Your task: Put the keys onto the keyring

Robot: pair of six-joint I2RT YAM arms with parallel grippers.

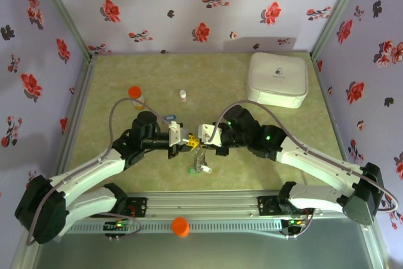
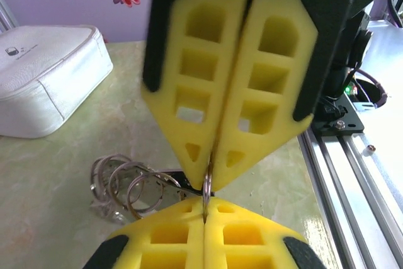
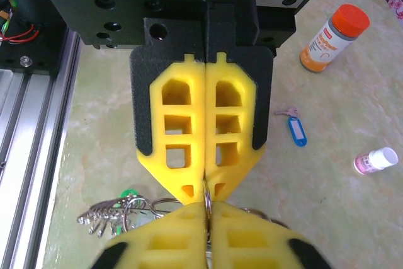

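Note:
My left gripper (image 1: 184,141) and right gripper (image 1: 196,138) meet tip to tip above the middle of the table. Both are shut on the same thin metal keyring (image 2: 206,184), which stands edge-on between the two pairs of yellow fingers (image 3: 206,201). In the left wrist view my left gripper (image 2: 206,201) pinches it from below and the right gripper (image 2: 211,174) from above. A cluster of small metal rings (image 2: 123,184) hangs beside the tips, next to a green key head (image 3: 128,193). A blue-tagged key (image 3: 296,131) lies apart on the mat (image 1: 169,118).
A white rounded box (image 1: 278,79) sits at the back right. An orange-capped bottle (image 1: 135,92) and a small white-capped bottle (image 1: 183,94) stand behind the grippers. The aluminium rail (image 1: 201,209) with an orange knob (image 1: 180,225) runs along the near edge.

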